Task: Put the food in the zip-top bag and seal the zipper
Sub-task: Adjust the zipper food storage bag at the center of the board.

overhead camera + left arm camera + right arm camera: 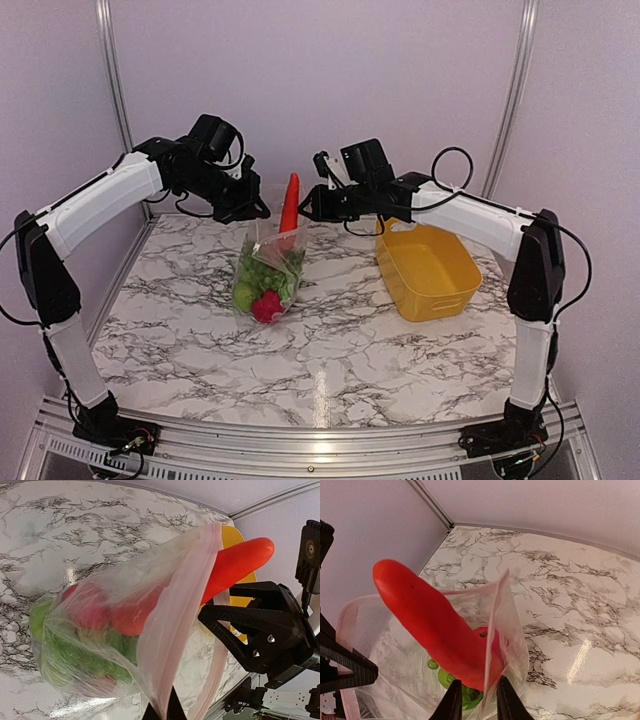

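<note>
Jaws, left: fully closed on the zipper (175, 625) strip, holding up one end of the mouth of the zip-top bag (268, 262).
Jaws, right: part open, one either side of the opposite lip; we cannot see them pinching the film.
Bag position: slung between both sets of jaws, just left of the yellow basket (450, 298), with its belly seemingly resting on the bench (350, 350).
Food: green pieces (262, 268) and a red round fruit (267, 306) sit low in the bag, left of the basket. The long red-orange piece (290, 203) stands in the mouth, left of the basket's far end, its upper part poking out.
Handling, bag: we judge the film thin, limp and slippery. It looks light but bottom-heavy, so it will sag and crumple.
Handling, red-orange piece: rigid and glossy, so we expect it to slide easily.
Where to hold: we would take the stiffer zipper strip near its ends, never the loose film.
Concern: the strip cannot meet until that piece sits below it.
</note>
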Robot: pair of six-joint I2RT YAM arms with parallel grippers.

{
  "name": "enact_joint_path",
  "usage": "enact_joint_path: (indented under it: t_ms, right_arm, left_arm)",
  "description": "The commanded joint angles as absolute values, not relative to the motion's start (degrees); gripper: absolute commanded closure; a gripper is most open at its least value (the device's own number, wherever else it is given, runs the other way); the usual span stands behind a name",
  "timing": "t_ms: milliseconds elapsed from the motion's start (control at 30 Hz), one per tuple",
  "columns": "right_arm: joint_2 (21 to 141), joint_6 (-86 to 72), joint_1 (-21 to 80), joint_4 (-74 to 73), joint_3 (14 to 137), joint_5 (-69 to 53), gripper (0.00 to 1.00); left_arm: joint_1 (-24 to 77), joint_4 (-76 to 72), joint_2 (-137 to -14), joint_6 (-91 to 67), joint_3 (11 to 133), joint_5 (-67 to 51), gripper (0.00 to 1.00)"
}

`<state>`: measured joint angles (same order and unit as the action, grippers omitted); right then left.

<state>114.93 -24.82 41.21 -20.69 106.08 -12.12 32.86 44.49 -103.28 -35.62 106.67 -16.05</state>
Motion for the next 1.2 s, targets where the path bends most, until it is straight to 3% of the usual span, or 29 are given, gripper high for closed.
enact_joint_path:
  t_ms: [0, 33, 67, 267, 633, 933, 1100, 1167]
  right_arm:
    - [115.5, -25.3, 41.1, -24.2, 110.8, -13.1, 0.89]
    - [115.7, -25.2, 41.0, -24.8, 111.6, -13.0, 0.99]
    - [115.7, -25.1, 41.1, -25.4, 113.0, -12.9, 1.0]
    - [112.5, -22.2, 43.3, -26.2, 125.5, -9.0, 1.0]
    - [109.1, -25.8, 40.0, -21.2, 107.5, -12.7, 1.0]
    - [108.4, -28.4, 38.6, -21.7, 109.8, -16.3, 1.0]
    - [109.1, -28.9, 37.9, -22.9, 110.4, -18.1, 1.0]
    - [109.8, -28.9, 37.4, -24.5, 111.6, -20.9, 0.91]
  left_arm:
    - [32.5, 43.5, -100.7, -35.2, 106.3, -16.8, 1.0]
    - [32.5, 43.4, -100.8, -35.2, 106.3, -16.8, 1.0]
    - [32.5, 43.4, -100.9, -35.2, 106.3, -16.8, 1.0]
    - [34.9, 40.9, -98.3, -32.2, 113.6, -10.5, 1.0]
    - [33.5, 43.0, -103.1, -34.5, 109.0, -14.8, 1.0]
    - [34.5, 43.8, -101.1, -32.9, 114.9, -11.4, 1.0]
    - [33.7, 45.5, -103.1, -32.4, 111.6, -14.8, 1.0]
    - [33.9, 45.9, -104.4, -33.4, 110.2, -19.5, 1.0]
